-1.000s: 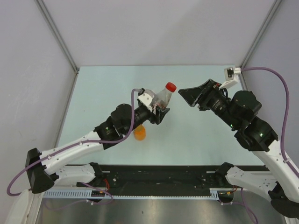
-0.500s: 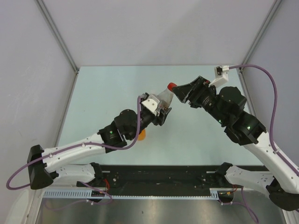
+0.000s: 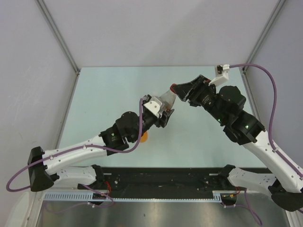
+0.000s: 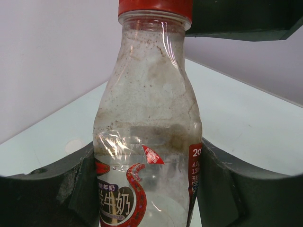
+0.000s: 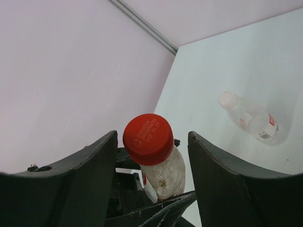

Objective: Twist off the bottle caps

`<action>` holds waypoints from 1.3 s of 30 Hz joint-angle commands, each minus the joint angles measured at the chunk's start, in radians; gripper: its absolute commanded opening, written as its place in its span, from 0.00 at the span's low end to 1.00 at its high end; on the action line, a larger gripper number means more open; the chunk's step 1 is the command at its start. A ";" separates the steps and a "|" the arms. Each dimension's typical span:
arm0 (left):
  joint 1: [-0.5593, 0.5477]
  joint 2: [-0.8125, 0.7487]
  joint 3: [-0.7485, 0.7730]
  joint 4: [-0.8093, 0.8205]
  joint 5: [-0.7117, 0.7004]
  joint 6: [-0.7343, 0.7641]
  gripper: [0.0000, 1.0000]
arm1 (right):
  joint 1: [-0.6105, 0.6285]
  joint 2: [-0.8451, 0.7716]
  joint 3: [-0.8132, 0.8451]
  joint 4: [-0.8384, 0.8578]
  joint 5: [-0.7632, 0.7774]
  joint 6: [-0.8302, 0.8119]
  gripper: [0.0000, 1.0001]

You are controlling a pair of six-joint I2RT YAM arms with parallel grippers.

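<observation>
White arms (image 3: 75, 152), black joints (image 3: 124, 128) (purple cables (image 3: 274, 99))

Soft, even light fills my workspace; the pale counter (image 3: 104, 94) is bright, with faint shadows under my arms (image 3: 85, 149). At my left wrist the bottle (image 4: 147, 109) is sharp, its plastic glinting, while my pincer fingers (image 4: 42, 194) sit dark and blurred. At my right wrist the red cap (image 5: 147, 138) is crisp, the far bottle (image 5: 251, 118) softer.
</observation>
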 commanded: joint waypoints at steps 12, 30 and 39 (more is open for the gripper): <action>-0.016 -0.020 -0.005 0.040 -0.018 0.031 0.00 | 0.005 0.014 -0.003 0.056 -0.001 0.001 0.46; -0.007 -0.118 0.009 -0.058 0.355 -0.018 0.00 | 0.006 -0.011 -0.018 0.028 -0.070 -0.229 0.00; 0.167 -0.149 0.027 0.026 0.905 -0.301 0.00 | 0.002 -0.066 -0.049 0.077 -0.292 -0.378 0.00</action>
